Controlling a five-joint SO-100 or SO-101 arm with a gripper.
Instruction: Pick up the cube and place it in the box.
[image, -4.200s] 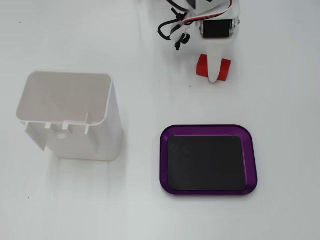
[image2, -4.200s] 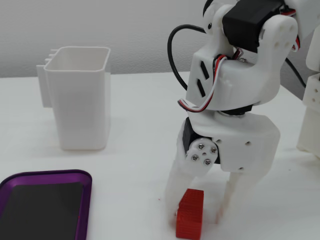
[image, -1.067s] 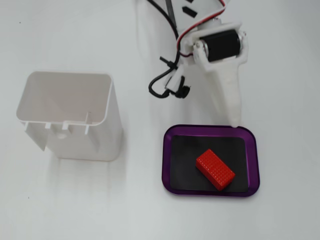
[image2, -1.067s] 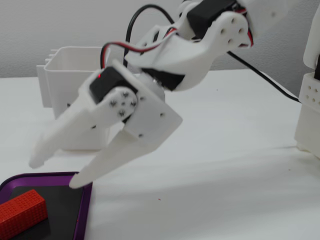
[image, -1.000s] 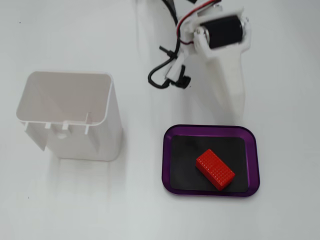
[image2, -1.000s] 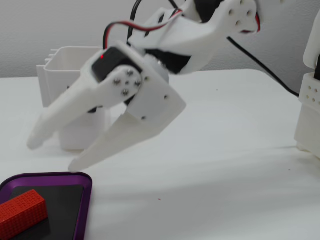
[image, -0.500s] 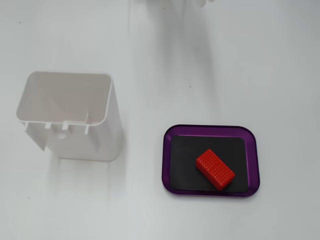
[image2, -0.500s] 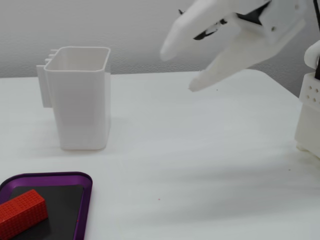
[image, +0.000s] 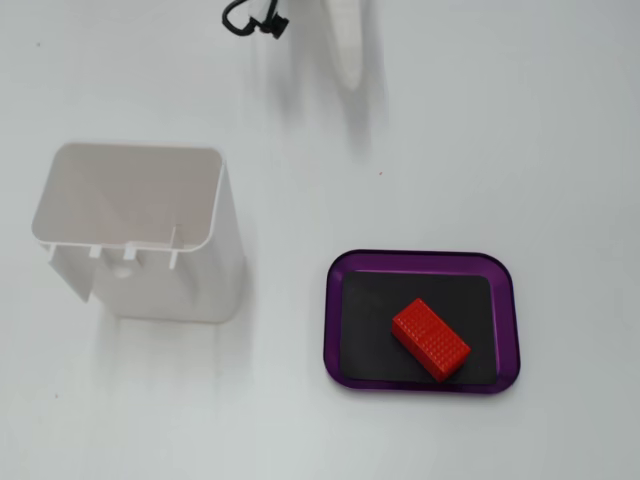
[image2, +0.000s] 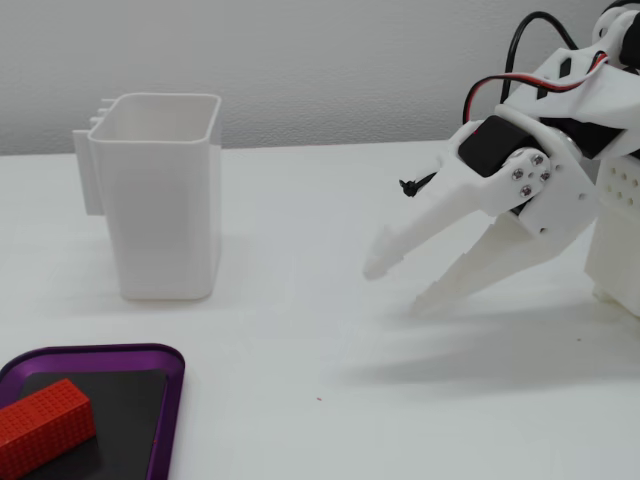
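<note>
The small bright red bumpy cube lies flat inside the shallow purple-rimmed black tray, so placement looks done. The white claw, jaws apart and empty, hangs well apart over the tabletop.

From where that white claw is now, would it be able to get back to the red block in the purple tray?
Probably yes. The cube lies uncovered in the shallow box, and the gripper hangs open above bare table, with nothing between them. The tall white container stands off to one side, clear of that path.
</note>
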